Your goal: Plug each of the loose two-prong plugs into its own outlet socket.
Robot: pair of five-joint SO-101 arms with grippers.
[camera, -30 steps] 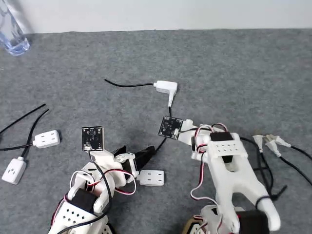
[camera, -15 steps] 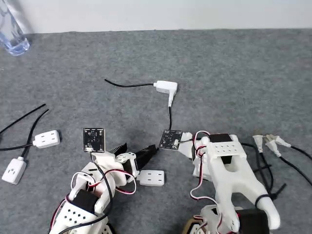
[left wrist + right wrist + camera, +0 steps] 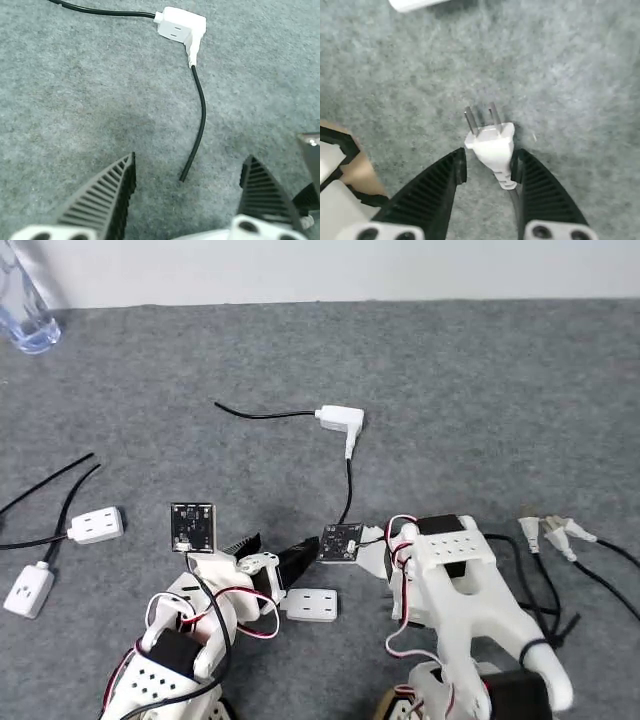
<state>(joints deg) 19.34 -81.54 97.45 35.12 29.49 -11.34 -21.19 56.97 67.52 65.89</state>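
My right gripper (image 3: 489, 159) is part open around a white two-prong plug (image 3: 491, 142); the prongs stick out past the fingertips, just above the grey carpet. A white outlet socket (image 3: 308, 605) lies between the two arms, and its edge (image 3: 415, 4) shows beyond the prongs. My left gripper (image 3: 182, 192) is open, with only carpet and the cut end of a black cord (image 3: 199, 117) between its fingers (image 3: 298, 556). That cord runs to a second white outlet (image 3: 180, 27) (image 3: 340, 420), which has a plug in it. Three loose plugs (image 3: 555, 531) lie at the right.
Two more white outlets (image 3: 97, 525) (image 3: 28, 591) with black cords lie at the left. A clear bottle (image 3: 25, 315) stands in the far left corner. Black cables (image 3: 545, 590) loop beside the right arm. Open carpet stretches across the back of the table.
The right arm has drawn back toward the near edge and slightly left, closer to the socket between the arms. The left arm has hardly moved.
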